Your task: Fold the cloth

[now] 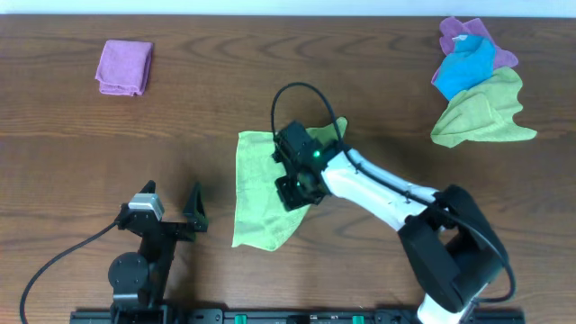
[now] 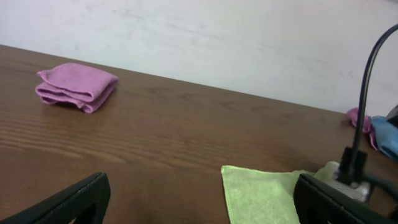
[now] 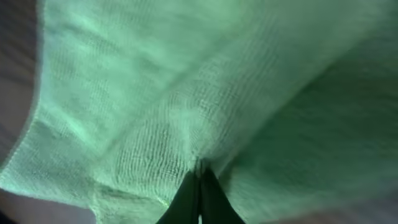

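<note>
The lime-green cloth (image 1: 255, 193) lies partly flat on the middle of the table, its right side bunched under my right gripper (image 1: 291, 194). In the right wrist view the cloth (image 3: 186, 93) fills the frame, and the right gripper (image 3: 200, 175) is shut with its two dark fingertips pinching a ridge of the fabric. My left gripper (image 1: 171, 207) is raised at the front left, open, with nothing between its fingers. In the left wrist view the left gripper (image 2: 199, 205) faces a flat corner of the cloth (image 2: 261, 193), which lies just inside its right finger (image 2: 336, 202).
A folded purple cloth (image 1: 124, 67) (image 2: 78, 86) lies at the back left. A heap of purple, blue and olive-green cloths (image 1: 477, 85) sits at the back right. The right arm (image 1: 387, 193) and its black cable reach across the cloth from the front right.
</note>
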{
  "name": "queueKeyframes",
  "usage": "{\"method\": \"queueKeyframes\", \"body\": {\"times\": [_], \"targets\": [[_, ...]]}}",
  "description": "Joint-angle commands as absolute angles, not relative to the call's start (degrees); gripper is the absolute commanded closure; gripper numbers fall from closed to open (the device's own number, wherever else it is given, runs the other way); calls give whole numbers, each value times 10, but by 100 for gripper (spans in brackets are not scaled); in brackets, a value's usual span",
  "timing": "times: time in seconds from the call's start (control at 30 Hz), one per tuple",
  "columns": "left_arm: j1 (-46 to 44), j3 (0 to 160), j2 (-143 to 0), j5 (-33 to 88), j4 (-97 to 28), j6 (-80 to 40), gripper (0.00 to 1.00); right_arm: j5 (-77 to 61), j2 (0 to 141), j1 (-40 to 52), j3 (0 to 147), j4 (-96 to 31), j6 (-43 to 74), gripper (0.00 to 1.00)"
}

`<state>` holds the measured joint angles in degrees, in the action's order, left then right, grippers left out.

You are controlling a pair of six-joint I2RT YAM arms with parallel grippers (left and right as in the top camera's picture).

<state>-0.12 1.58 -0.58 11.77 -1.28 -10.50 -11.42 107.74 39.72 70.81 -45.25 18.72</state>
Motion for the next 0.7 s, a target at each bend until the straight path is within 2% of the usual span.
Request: {"method": "queueKeyframes", "body": {"times": [0.0, 0.17, 0.23, 0.3, 0.37, 0.57, 0.67], "targets": [[-3, 3, -3, 114, -31, -103, 5, 5, 1051, 385, 762, -524, 184, 99], [-3, 3, -3, 114, -31, -103, 5, 67, 1006, 376, 799, -678, 203, 98], [-3, 3, -3, 114, -31, -103, 5, 66, 999, 375, 799, -735, 220, 86], [-3, 3, -3, 114, -31, -103, 5, 64, 1001, 375, 799, -789, 256, 50], [-3, 3, -3, 114, -31, -103, 5, 54, 1001, 375, 799, -812, 273, 1], [-3, 3, -3, 114, -31, -103, 5, 51, 1001, 375, 799, -772, 274, 1], [-3, 3, -3, 114, -31, -103, 5, 54, 1002, 376, 798, -657, 247, 19]]}}
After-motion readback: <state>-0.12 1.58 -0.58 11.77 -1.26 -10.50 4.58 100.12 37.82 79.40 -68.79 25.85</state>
